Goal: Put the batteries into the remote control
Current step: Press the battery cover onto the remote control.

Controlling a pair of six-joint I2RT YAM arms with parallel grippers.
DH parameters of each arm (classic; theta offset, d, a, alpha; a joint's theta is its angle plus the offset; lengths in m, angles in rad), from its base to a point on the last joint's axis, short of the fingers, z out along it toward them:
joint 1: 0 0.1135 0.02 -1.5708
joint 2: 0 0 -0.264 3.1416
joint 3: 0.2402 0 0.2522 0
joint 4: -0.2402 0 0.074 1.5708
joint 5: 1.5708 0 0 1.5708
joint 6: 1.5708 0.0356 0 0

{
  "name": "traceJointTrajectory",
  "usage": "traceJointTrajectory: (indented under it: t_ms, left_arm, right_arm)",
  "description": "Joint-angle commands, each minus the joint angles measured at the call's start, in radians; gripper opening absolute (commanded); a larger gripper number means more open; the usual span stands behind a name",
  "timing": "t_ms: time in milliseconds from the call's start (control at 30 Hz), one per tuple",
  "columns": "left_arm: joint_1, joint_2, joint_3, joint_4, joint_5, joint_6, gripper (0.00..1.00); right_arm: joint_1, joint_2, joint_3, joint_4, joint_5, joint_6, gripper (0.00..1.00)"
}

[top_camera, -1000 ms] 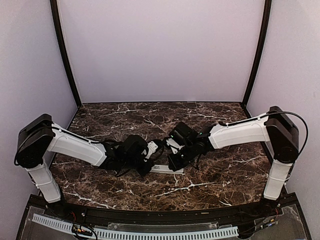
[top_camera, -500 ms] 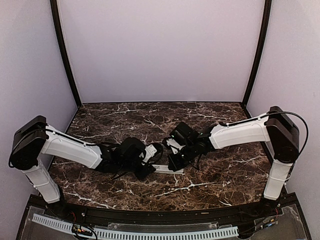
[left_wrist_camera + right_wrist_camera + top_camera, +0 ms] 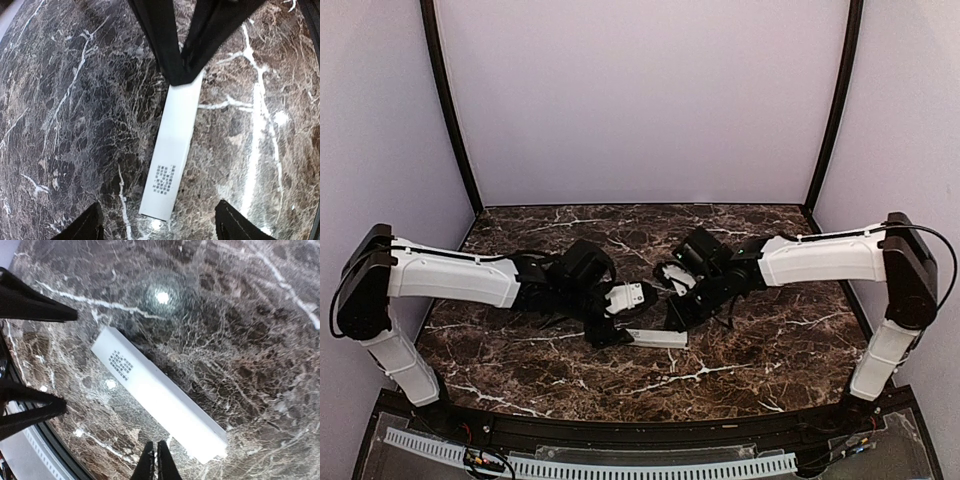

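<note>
The left gripper (image 3: 158, 210) opens wide: its fingers (image 3: 90, 222), nearly closed a second ago, now stand well apart on either side of the remote (image 3: 172, 145). The left arm (image 3: 455, 278) straightens, its wrist rising toward 12 o'clock and its elbow pushing out toward 9 o'clock. The right arm (image 3: 820, 260) shifts its elbow toward 3 o'clock and its wrist toward 2 o'clock. More of the remote shows from above.

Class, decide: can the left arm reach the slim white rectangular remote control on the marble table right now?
Probably yes. The open left gripper hangs over the slim white rectangular remote control, its fingers either side of the printed end; the shut right gripper sits only at the far end.
</note>
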Motion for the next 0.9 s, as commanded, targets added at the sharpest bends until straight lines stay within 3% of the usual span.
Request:
traceJointTrajectory:
  t_ms: [0, 200, 467, 867]
  left_arm:
    - [0.033, 0.047, 0.028, -0.125, 0.115, 0.150, 0.76]
    - [0.035, 0.135, 0.069, -0.090, 0.118, 0.183, 0.75]
    - [0.035, 0.186, 0.052, -0.017, 0.057, 0.188, 0.72]
    - [0.036, 0.235, 0.060, -0.018, 0.036, 0.184, 0.51]
  right_arm:
    - [-0.052, -0.102, -0.032, 0.015, -0.001, 0.045, 0.07]
    - [-0.096, -0.122, -0.116, 0.052, -0.021, 0.106, 0.17]
    - [-0.158, -0.108, -0.219, 0.173, -0.145, 0.173, 0.39]
    - [-0.174, -0.048, -0.267, 0.281, -0.247, 0.198, 0.46]
